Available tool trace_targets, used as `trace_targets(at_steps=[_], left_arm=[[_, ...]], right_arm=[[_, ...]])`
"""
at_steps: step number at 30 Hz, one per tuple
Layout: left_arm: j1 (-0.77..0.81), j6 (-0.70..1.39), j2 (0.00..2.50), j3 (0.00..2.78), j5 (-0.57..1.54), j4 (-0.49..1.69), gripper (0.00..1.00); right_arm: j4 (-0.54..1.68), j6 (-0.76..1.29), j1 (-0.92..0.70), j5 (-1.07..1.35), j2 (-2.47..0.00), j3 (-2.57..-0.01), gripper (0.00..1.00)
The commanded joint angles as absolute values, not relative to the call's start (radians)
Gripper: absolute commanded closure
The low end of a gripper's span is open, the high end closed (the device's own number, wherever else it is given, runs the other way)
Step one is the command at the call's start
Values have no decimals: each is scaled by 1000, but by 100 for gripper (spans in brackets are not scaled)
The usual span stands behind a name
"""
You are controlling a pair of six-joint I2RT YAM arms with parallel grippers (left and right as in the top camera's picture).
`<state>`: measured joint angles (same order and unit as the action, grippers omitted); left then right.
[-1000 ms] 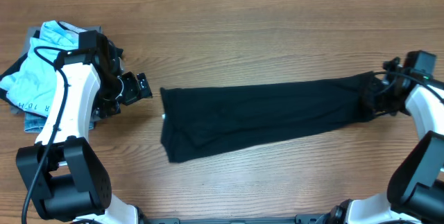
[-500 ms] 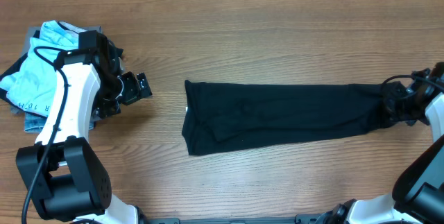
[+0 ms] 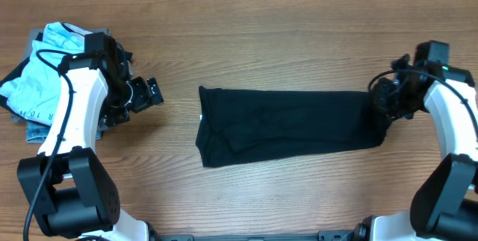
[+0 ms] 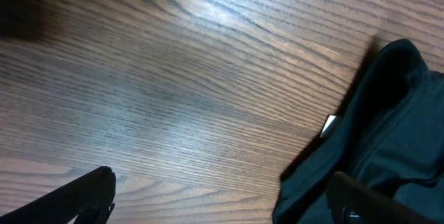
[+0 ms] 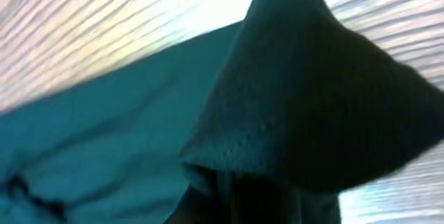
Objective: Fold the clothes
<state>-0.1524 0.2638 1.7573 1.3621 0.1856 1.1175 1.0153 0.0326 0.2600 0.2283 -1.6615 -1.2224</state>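
Right claw (image 3: 384,100) clamped on the shirt's (image 3: 287,125) end, the rest lying flat on the worktop (image 3: 284,39) out to its left: the end-over fold, I'd say, so next carry that end across toward the idle, wide-apart left claw (image 3: 146,94).

Robot lab: wooden table (image 3: 299,32), 2 arms (image 3: 71,114)

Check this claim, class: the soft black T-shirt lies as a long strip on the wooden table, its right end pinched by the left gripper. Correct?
No: the right gripper pinches that end of the soft black T-shirt, as the overhead view shows. The left gripper hangs open, off it.
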Motion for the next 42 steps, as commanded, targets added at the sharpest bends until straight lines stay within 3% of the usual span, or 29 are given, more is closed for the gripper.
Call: trace_targets(at_steps=[1,17,28,30,32,42], left_arm=[[-157,278,1763,1357,176,1112,0],[-157,278,1763,1357,176,1104,0],[-157,278,1763,1357,176,1112,0],[-157,278,1763,1357,176,1112,0],[-157,278,1763,1357,176,1111,0],[-157,278,1763,1357,176,1107,0]], right_arm=[[1042,26,179,274,-1614,-1253,96],[1039,56,-191,259,-1614,-1250,96],[904,56,-337,218,-1624,-1161,96],[883,56,-344,218,-1631,-1140,81],[878,56,-346,236,-1631,-1132,0],[956,19,-277,293,-1570,-1253,0]])
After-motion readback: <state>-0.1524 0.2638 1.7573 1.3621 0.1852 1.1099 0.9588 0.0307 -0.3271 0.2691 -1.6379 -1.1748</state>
